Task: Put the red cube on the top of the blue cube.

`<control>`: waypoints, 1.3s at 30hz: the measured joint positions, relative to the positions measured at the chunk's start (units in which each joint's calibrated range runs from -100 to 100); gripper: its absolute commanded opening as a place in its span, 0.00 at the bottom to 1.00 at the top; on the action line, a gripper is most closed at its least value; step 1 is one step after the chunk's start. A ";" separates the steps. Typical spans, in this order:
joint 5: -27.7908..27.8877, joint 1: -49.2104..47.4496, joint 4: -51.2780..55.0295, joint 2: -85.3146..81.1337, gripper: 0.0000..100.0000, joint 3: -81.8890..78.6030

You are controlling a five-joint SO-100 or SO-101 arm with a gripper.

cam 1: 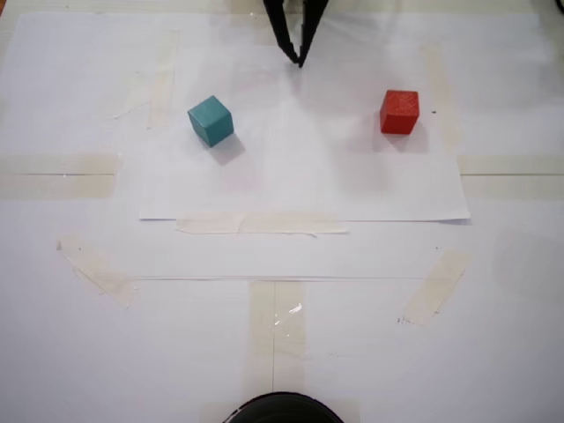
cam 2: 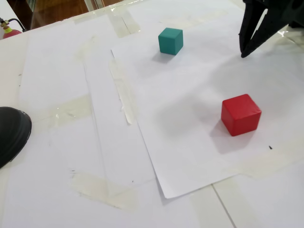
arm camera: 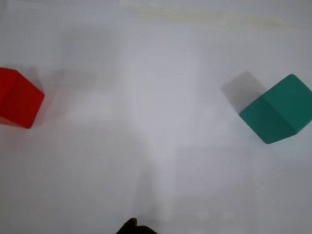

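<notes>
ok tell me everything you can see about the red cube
The red cube is a small solid block, bright red with matte faces and crisp edges, no visible markings. It sits flat on the white paper sheet, one face down, unstacked. Nothing else touches it: the gripper hangs apart from it, holding nothing, and the blue cube stands well away on the same sheet. In the wrist view it shows at the left edge, partly cut off.
</notes>
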State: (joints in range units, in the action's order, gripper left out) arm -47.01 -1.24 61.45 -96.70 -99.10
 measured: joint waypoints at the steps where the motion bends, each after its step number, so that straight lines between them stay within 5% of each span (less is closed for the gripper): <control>1: 0.00 0.00 0.00 0.00 0.00 0.00; 39: 0.00 0.51 -0.33 0.00 0.00 0.00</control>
State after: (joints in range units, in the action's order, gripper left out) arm -47.01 -0.73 61.12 -96.70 -99.10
